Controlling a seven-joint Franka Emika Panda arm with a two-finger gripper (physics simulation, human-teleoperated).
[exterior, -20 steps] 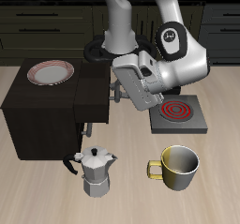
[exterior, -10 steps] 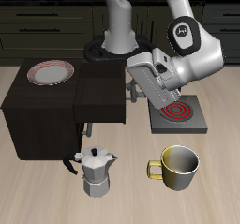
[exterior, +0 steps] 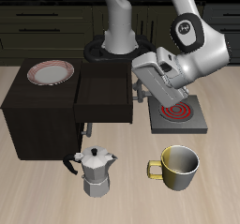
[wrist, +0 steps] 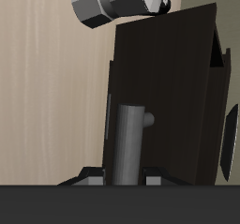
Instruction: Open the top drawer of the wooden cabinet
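Pulled farther out than a second ago, the top drawer (exterior: pixel 105 95) now juts well clear of the wooden cabinet (exterior: pixel 39 111) toward the stove plate (exterior: pixel 176 115), and the arm has swung back with it — the wrist housing sits higher and farther from the cabinet than before. The gripper (exterior: pixel 141 95) is at the drawer's outer face, where the small bar handle is; in the exterior view the fingers are hidden behind the hand's white body, so contact cannot be read there. The wrist view shows the grey handle (wrist: pixel 126 143) running along the dark drawer front (wrist: pixel 167 97), with its short mount sticking out beside it and a fingertip on either side, but I cannot tell whether the jaws are clenched on the handle or slack.

On the cabinet's top sits a plate (exterior: pixel 51 73) with a reddish rim, untouched. Near the table's front edge, a silver moka pot (exterior: pixel 95 171) stands just in front of the cabinet's lower corner — it also shows in the wrist view (wrist: pixel 117 3) beyond the drawer. Beside the moka pot, apart from it, stands a yellow mug (exterior: pixel 177 168) with its handle turned toward the pot. The stove plate carries a red coil (exterior: pixel 174 108) and lies just past the opened drawer's end.
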